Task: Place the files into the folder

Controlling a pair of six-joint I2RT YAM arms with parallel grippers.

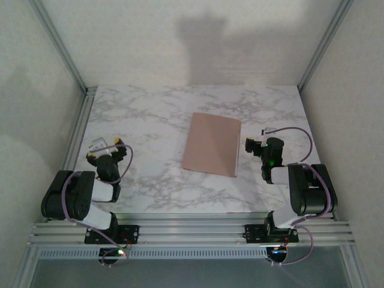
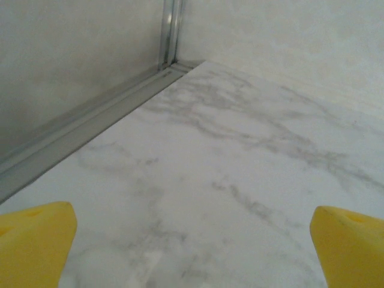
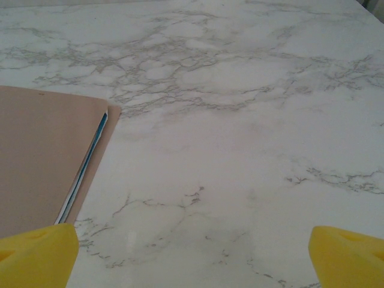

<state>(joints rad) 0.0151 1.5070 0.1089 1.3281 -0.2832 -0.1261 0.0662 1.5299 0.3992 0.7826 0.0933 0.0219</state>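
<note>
A white marble-patterned table [image 1: 150, 120] with grey veining, bordered at its left side by aluminium rails [image 2: 90, 123], carries one flat item: a pinkish-brown card folder [image 1: 211, 144], closed and lying a little right of centre with its long sides running roughly away from the near edge. Along the folder's right-hand edge, thin white and bright blue edges of the files [image 3: 89, 159] show between the covers, the lower cover flat on the marble

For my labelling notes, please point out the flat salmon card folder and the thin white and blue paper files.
Flat salmon card folder [image 1: 211, 144]: top external view, middle of its top cover.
Thin white and blue paper files [image 3: 93, 150]: right wrist view, blue edge between the covers.
</note>
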